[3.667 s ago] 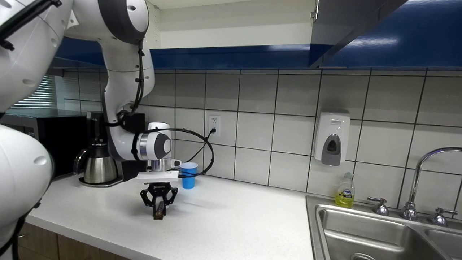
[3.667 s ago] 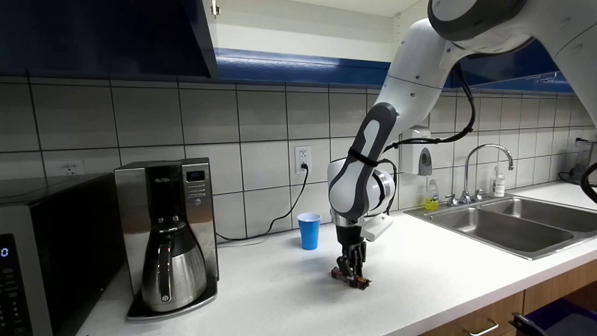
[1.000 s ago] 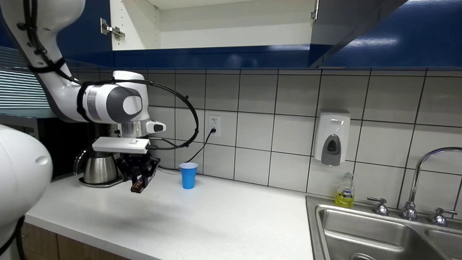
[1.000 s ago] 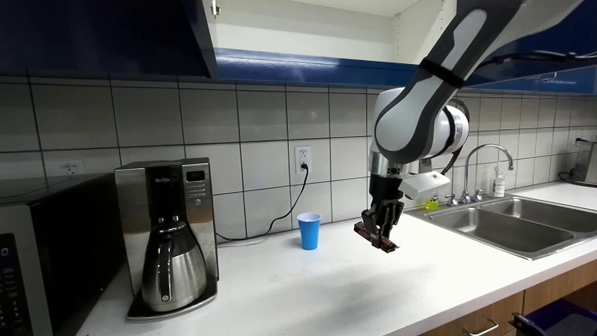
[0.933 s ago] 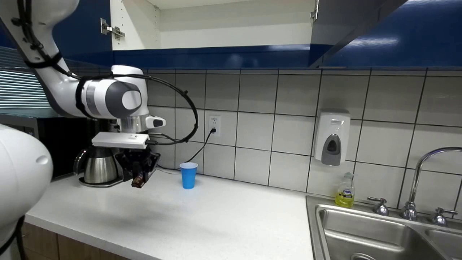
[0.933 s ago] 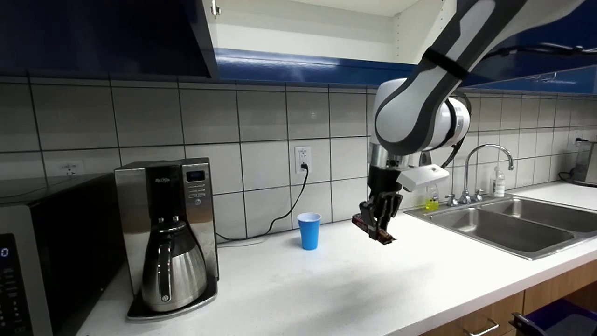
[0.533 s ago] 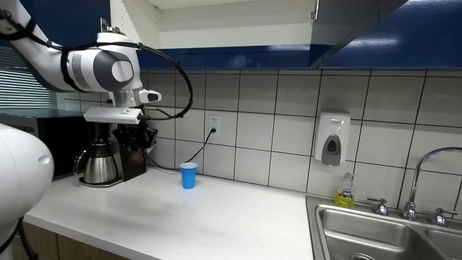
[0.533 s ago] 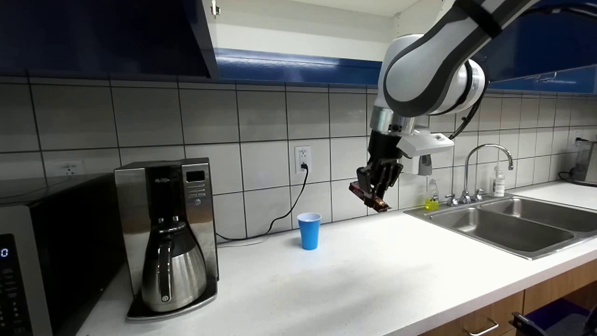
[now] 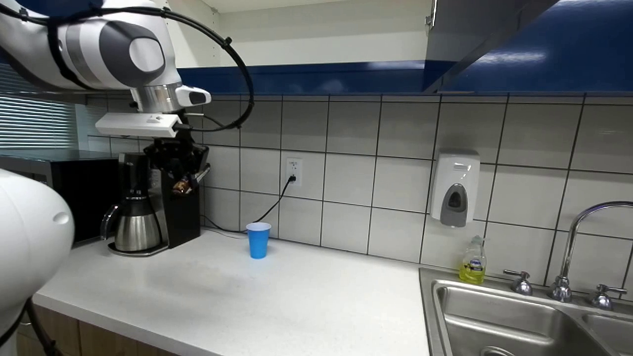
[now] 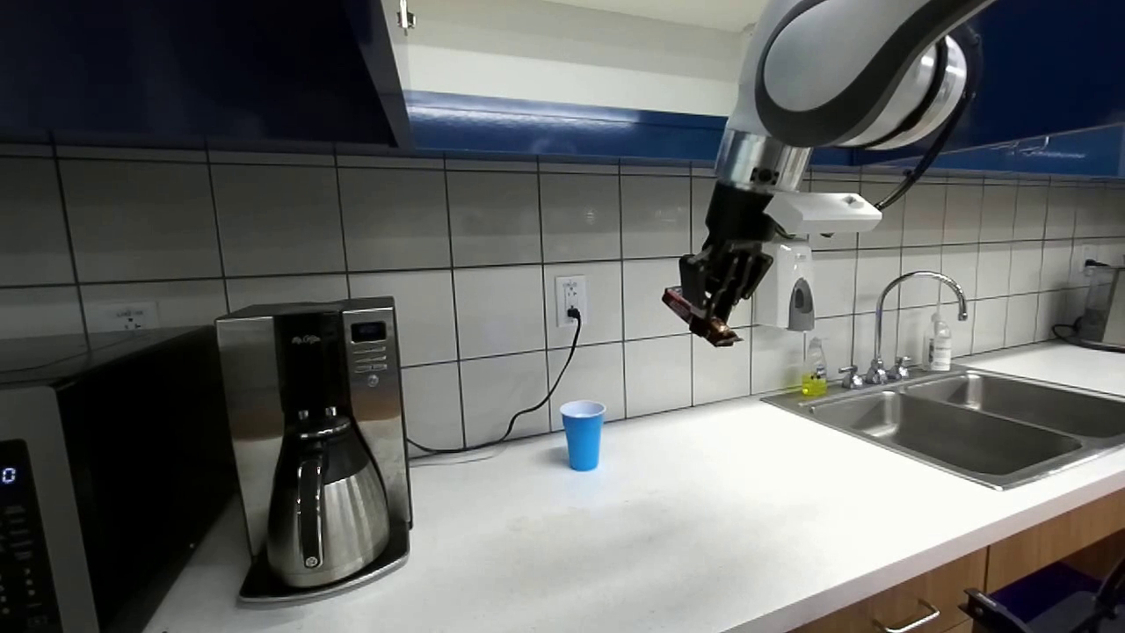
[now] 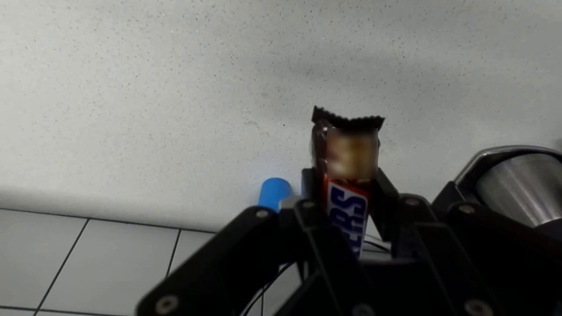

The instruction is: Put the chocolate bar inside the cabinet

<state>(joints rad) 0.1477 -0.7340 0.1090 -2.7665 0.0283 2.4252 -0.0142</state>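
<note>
The chocolate bar [image 11: 348, 206] is a small dark brown wrapped bar with a red, white and blue label in the wrist view. My gripper [image 11: 346, 180] is shut on it, one finger on each side, and both its ends stick out. In both exterior views the gripper [image 9: 184, 177] [image 10: 710, 303] holds the bar [image 9: 182, 186] [image 10: 678, 304] tilted in the air, well above the counter and below the cabinet. The upper cabinet [image 9: 316, 37] [image 10: 571, 61] stands open, with a white interior and blue lower edge. The arm covers part of its opening.
A blue cup [image 9: 258, 242] [image 10: 583, 437] stands on the counter by the wall. A coffee maker [image 10: 316, 440] and microwave [image 10: 132, 475] stand beside it. An open blue door [image 9: 539, 54] hangs beside the opening. A soap dispenser [image 9: 455, 188] and sink [image 9: 499, 316] lie farther along.
The gripper was around the bar at the counter 3.7 seconds ago. It has since lifted the bar and kept rising, and the bar has tilted. The cup and cabinet have not moved.
</note>
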